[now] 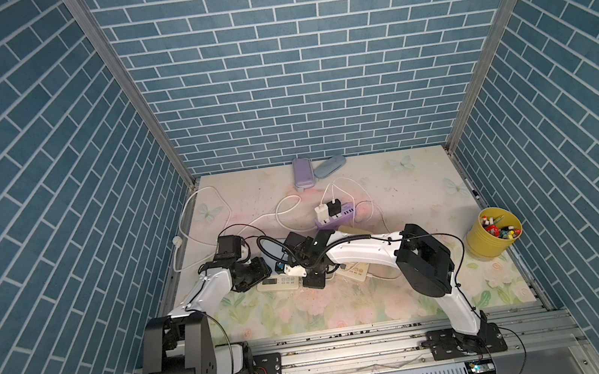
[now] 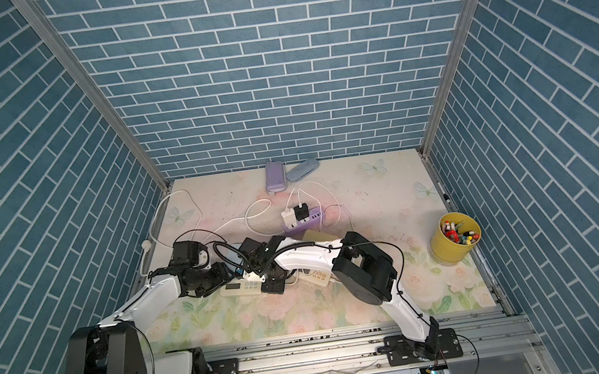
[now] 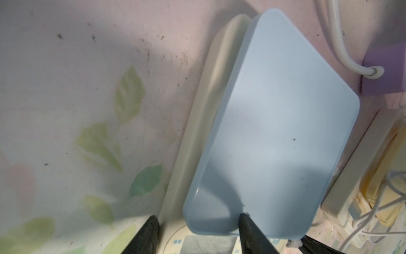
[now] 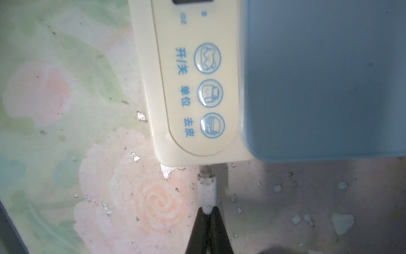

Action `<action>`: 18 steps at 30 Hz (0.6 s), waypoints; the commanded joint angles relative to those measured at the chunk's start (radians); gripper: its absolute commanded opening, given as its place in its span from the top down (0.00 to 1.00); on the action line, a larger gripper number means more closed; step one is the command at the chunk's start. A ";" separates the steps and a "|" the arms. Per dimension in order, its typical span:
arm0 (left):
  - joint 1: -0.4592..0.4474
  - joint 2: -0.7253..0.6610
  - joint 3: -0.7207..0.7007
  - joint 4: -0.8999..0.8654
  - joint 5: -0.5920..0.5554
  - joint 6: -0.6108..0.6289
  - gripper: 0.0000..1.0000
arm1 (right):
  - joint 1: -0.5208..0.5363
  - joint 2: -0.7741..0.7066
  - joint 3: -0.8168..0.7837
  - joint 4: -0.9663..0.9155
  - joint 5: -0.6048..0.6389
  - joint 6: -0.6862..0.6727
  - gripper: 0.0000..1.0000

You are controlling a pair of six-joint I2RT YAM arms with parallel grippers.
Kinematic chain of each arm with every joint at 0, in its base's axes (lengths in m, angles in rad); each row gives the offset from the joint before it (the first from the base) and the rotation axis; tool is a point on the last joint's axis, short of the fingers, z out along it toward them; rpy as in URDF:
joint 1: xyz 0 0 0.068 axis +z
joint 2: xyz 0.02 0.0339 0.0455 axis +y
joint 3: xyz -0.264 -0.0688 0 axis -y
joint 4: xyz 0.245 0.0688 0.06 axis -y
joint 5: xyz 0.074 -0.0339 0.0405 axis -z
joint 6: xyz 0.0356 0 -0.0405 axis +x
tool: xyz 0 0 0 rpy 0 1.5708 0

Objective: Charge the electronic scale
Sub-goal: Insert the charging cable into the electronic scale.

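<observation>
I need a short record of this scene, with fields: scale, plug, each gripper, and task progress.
scale: cream electronic scale with blue platform
plug: white charging plug, metal tip at scale's side edge
right gripper: shut on charging plug
left gripper: open, over scale's display end
progress: plug meets scale; fully seated cannot tell

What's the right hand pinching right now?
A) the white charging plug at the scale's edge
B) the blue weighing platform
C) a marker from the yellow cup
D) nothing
A: in the right wrist view, the right hand is shut on the white plug, whose metal tip meets the edge of the scale.
</observation>
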 commanded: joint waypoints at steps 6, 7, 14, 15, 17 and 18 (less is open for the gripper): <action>-0.011 0.038 -0.036 -0.045 -0.023 0.009 0.40 | 0.010 0.027 0.034 -0.023 -0.038 -0.020 1.00; -0.012 0.040 -0.040 -0.043 -0.020 0.006 0.40 | 0.010 0.025 0.034 -0.020 -0.055 -0.021 1.00; -0.026 0.034 -0.081 -0.010 0.000 -0.025 0.41 | 0.009 0.027 0.114 -0.052 -0.092 -0.037 1.00; -0.027 0.031 -0.089 -0.003 0.005 -0.031 0.41 | 0.009 0.059 0.131 -0.058 -0.094 -0.036 1.00; -0.032 0.024 -0.109 0.013 0.016 -0.051 0.41 | 0.010 0.073 0.156 -0.060 -0.101 -0.040 1.00; -0.034 0.020 -0.119 0.021 0.020 -0.059 0.41 | 0.009 0.078 0.166 -0.061 -0.104 -0.040 1.00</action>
